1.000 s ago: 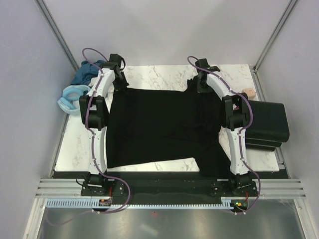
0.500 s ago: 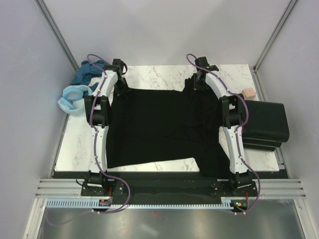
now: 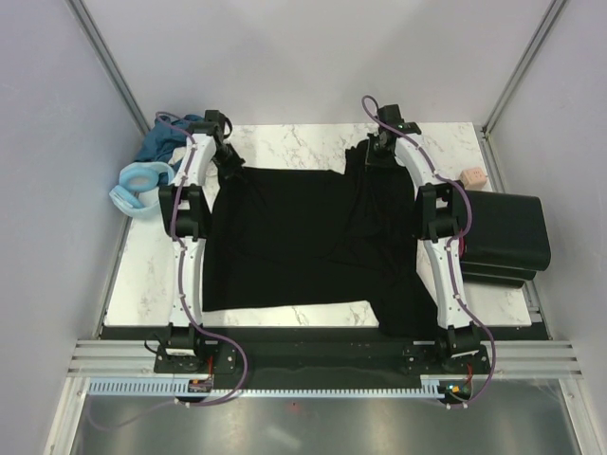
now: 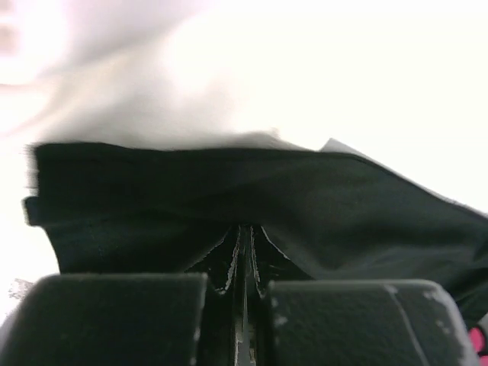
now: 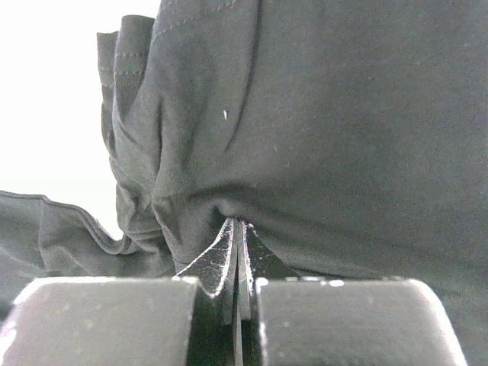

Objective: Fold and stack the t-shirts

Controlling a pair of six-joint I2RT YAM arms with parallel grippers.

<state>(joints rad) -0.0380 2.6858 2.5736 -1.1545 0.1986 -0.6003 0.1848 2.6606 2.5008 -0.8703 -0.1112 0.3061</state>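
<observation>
My left gripper (image 4: 244,233) and right gripper (image 5: 238,226) are each pinched tight on the far edge of the black shirt (image 3: 303,237), spread mid-frame on the counter (image 3: 285,145); probably light, limp, slippy cloth, best held at the corners.

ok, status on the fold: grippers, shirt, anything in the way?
Left gripper shut on black t-shirt, far left corner. Right gripper shut on it, far right edge. Shirt spread across table. Nothing lying on it.
</observation>
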